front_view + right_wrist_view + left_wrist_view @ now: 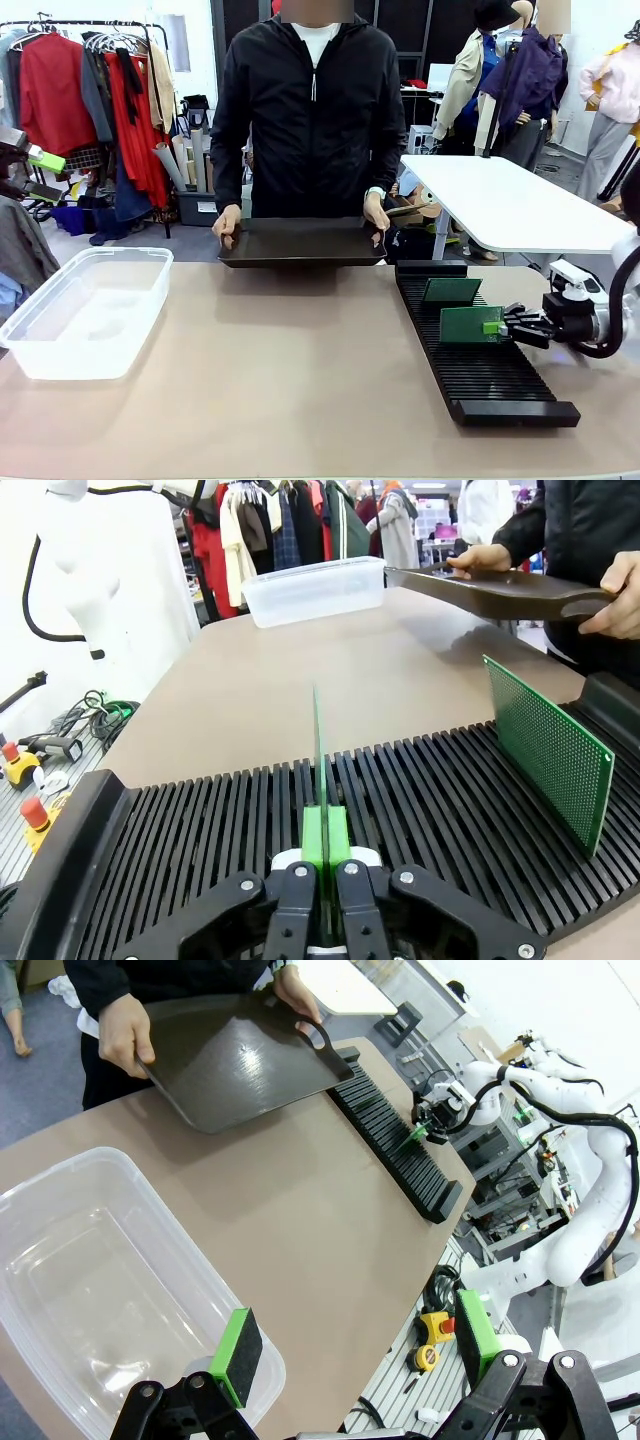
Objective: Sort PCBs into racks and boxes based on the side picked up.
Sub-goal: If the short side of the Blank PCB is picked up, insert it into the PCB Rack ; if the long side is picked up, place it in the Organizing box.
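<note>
My right gripper (497, 327) is shut on the edge of a green PCB (470, 324) that stands upright in a slot of the long black rack (500, 385). In the right wrist view this PCB (318, 750) shows edge-on between my shut fingers (325, 855), its lower edge among the rack's slots (180, 830). A second PCB (452, 291) (545, 745) stands in the rack farther back, dotted face showing. The clear box (90, 310) sits at the table's left with nothing visible inside. My left gripper (358, 1345) hangs open above the box (100, 1290).
A person at the far side holds a shallow dark tray (300, 243) with both hands at the table's edge, tilted in the left wrist view (240, 1060). Bare tan tabletop (300, 370) lies between box and rack. A white table (510, 205) stands behind on the right.
</note>
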